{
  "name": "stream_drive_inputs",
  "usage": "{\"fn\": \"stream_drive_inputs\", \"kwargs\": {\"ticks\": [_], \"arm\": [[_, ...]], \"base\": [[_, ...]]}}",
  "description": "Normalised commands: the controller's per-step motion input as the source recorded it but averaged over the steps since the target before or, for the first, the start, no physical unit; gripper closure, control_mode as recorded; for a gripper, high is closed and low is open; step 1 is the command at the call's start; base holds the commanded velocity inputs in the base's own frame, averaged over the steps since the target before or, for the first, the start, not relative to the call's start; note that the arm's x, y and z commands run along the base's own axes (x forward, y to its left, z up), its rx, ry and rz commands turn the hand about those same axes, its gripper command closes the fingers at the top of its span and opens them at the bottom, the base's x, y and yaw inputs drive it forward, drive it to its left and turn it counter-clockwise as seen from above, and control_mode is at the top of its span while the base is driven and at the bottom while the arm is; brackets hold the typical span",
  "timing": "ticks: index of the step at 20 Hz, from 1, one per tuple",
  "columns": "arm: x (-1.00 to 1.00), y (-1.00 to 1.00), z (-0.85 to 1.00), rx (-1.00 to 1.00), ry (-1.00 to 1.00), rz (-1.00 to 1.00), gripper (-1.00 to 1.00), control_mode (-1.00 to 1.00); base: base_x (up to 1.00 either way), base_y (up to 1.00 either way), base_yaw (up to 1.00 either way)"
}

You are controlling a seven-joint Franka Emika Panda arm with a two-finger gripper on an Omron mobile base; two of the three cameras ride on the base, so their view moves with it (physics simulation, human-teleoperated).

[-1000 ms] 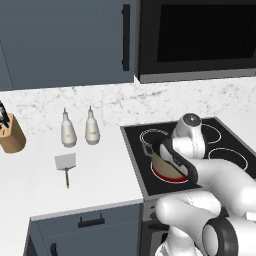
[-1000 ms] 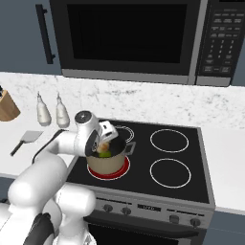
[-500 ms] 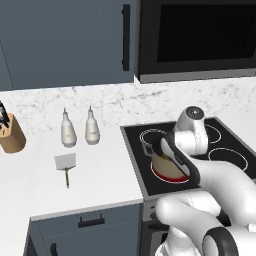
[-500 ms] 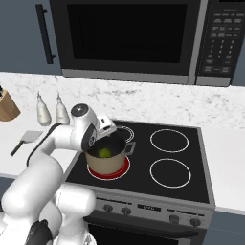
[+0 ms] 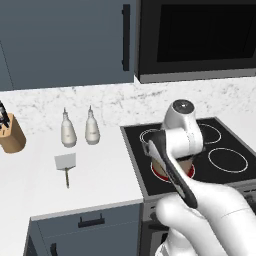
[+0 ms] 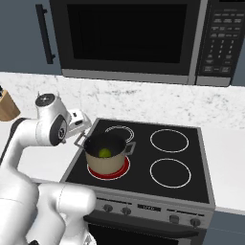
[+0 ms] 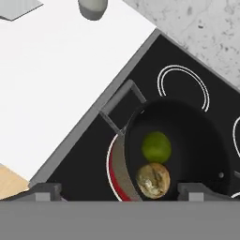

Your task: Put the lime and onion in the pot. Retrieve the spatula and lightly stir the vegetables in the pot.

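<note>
Arm bent at the elbow, its two-finger gripper point(image 6: 82, 125) spread wide and empty just left of the tan, dark-rimmed pot point(image 6: 106, 160). Inside touch the green lime point(image 7: 156, 146) and papery yellow-brown onion point(image 7: 153, 179). Grey-bladed spatula point(image 5: 65, 165) lies on the white counter point(image 5: 100, 172).

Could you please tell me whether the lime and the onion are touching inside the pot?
Touching: in the hand view the lime rests against the onion with no gap, inside the pot.
</note>
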Motion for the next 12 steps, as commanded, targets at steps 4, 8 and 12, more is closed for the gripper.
{"fn": "stream_drive_inputs", "kwargs": {"ticks": [4, 8, 12], "arm": [[-0.74, 1.0, 0.0, 0.06, 0.01, -0.01, -1.0, -1.0], [-0.49, 1.0, -0.01, 0.03, 0.0, -0.09, -1.0, -1.0], [0.0, 1.0, -0.07, 0.01, 0.01, -0.18, -1.0, -1.0]], "base": [[0.0, 0.0, 0.0], [0.0, 0.0, 0.0], [0.0, 0.0, 0.0]]}}
